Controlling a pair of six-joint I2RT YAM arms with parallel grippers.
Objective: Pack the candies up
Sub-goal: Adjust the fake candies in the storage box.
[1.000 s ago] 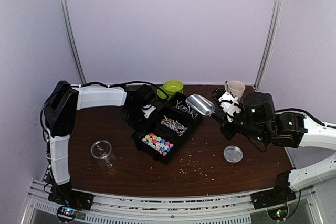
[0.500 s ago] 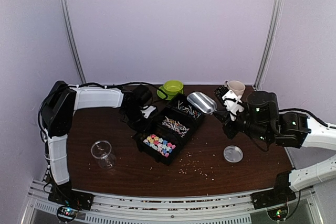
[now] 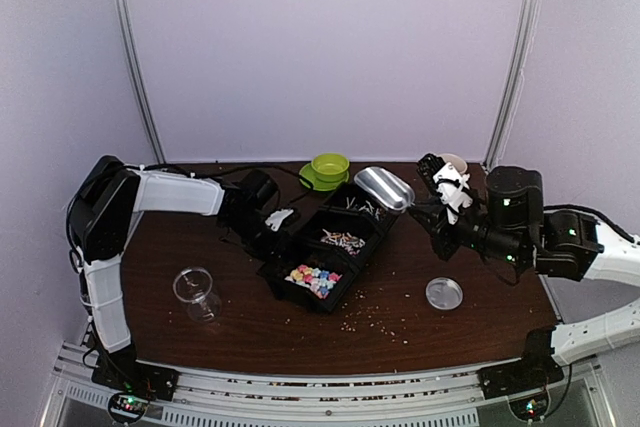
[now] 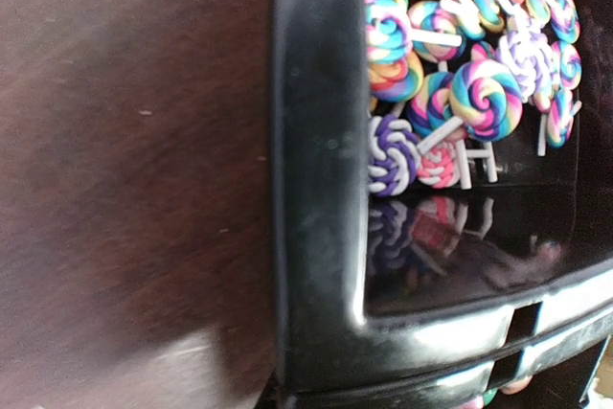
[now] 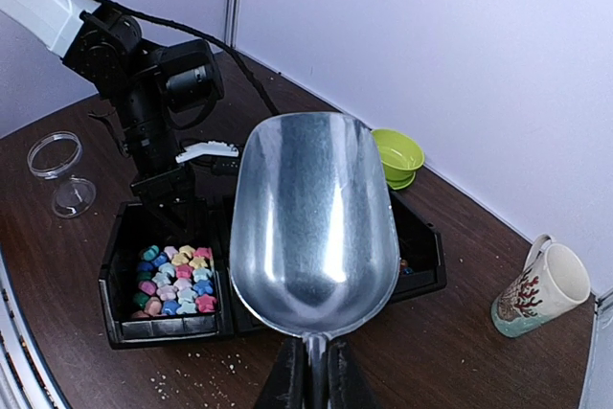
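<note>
The candies are small pastel sweets filling the near compartment of a black three-part tray. The middle compartment holds swirl lollipops. My left gripper is shut on the tray's left rim; its fingers barely show in the left wrist view. Right of the tray, my right gripper is shut on the handle of an empty metal scoop, which hovers over the tray's far end.
A clear jar stands at the near left and its lid lies at the near right. A green bowl and a mug sit at the back. Crumbs dot the table.
The tray has swung round, its near end shifting right, with my left gripper moving along on its rim. My right gripper has lifted the scoop slightly.
</note>
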